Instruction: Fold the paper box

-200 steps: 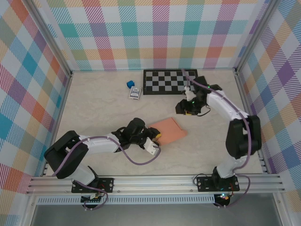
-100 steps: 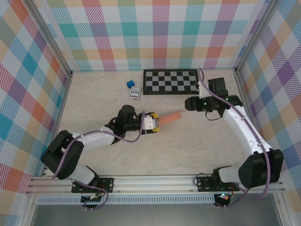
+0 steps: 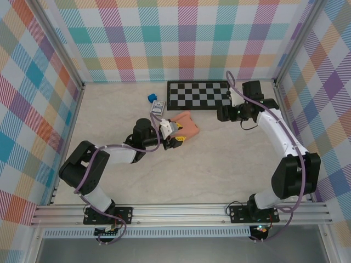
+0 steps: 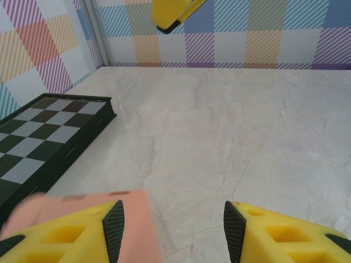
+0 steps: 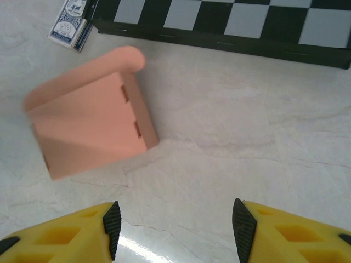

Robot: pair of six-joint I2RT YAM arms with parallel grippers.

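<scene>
Paper box (image 3: 187,123), partly folded, lies on the table (image 3: 219,159) just near of the chessboard's (image 3: 198,95) left end, right of the card pack (image 3: 158,108). Left gripper (image 4: 173,227), jaws spread, sits at the box's near-left edge. Right gripper (image 5: 173,222), jaws spread and empty, is well to the right.

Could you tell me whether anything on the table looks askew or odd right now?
The paper box lies crooked near the chessboard, only half folded, with one flap curling upward rather than lying flat. Nothing else stands out.
</scene>
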